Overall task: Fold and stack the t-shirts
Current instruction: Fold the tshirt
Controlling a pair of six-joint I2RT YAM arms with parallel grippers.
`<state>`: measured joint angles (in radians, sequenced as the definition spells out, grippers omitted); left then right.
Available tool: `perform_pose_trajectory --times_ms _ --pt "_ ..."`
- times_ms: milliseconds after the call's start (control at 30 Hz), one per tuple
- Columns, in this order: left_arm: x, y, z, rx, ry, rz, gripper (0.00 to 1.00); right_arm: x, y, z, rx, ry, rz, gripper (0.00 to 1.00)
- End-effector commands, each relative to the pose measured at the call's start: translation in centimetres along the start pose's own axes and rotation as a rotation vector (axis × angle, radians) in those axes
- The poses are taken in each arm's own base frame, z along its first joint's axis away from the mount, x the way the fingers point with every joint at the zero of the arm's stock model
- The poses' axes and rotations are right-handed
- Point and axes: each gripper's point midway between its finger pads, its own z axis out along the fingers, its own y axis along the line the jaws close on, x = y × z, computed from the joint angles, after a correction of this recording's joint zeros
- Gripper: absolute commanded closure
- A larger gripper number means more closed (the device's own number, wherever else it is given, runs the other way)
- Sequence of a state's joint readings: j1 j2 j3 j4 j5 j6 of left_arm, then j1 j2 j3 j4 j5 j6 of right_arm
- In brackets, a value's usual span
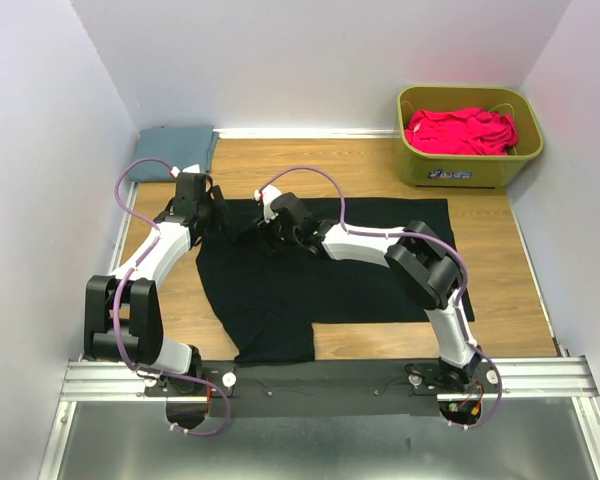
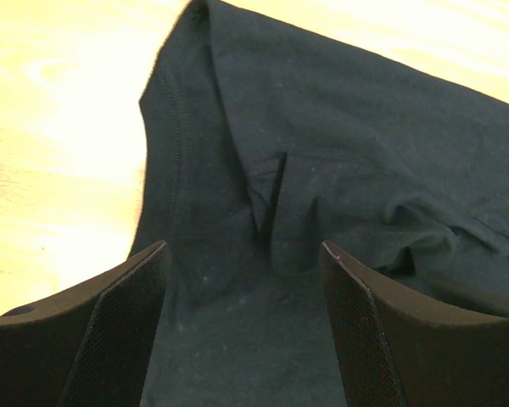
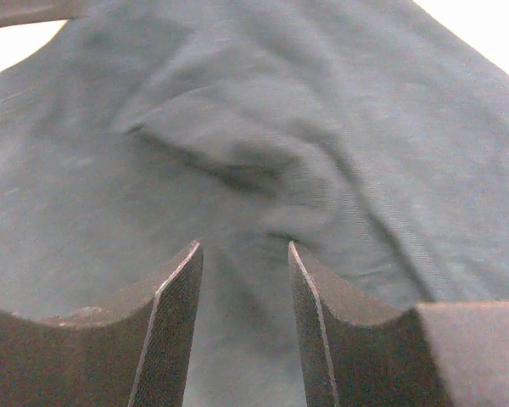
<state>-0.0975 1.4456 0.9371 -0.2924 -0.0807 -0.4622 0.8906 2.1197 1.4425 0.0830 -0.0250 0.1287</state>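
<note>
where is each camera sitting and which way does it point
top external: above, behind the arm bases, looking down on the wooden table and black cloth t-shirt; both arms show
left wrist: on the left arm, facing down at the t-shirt's stitched edge; left claw shows
right wrist: on the right arm, facing rumpled cloth; right claw shows
shared: all three see the black t-shirt

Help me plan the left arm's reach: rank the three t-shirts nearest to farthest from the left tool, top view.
1. Black t-shirt, directly under the left tool.
2. Blue-grey t-shirt, folded, far left corner.
3. Pink-red t-shirt, in the green tub, far right.
</note>
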Motion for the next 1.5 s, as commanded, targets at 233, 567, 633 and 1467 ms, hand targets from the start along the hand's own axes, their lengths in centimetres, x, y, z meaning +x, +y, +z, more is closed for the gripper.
perform_pose_trajectory --times_ms 233,567,633,1467 --pt "0.1 -0.7 -0.4 0.057 -0.013 -0.013 0.22 0.8 -3.8 1.8 0.211 0.021 -0.013 0.48" --pt "0.5 -0.6 -0.3 0.061 0.0 -0.006 0.22 1.0 -3.3 2.9 0.19 0.033 -0.024 0.51" --pt "0.5 -0.6 -0.3 0.06 -0.001 -0.004 0.22 1.3 -3.3 3.1 0.19 0.041 -0.024 0.55" --pt "3.8 -1.3 1.9 0.115 0.115 -0.017 0.54 -1.4 -2.6 -0.9 0.158 -0.002 -0.071 0.99"
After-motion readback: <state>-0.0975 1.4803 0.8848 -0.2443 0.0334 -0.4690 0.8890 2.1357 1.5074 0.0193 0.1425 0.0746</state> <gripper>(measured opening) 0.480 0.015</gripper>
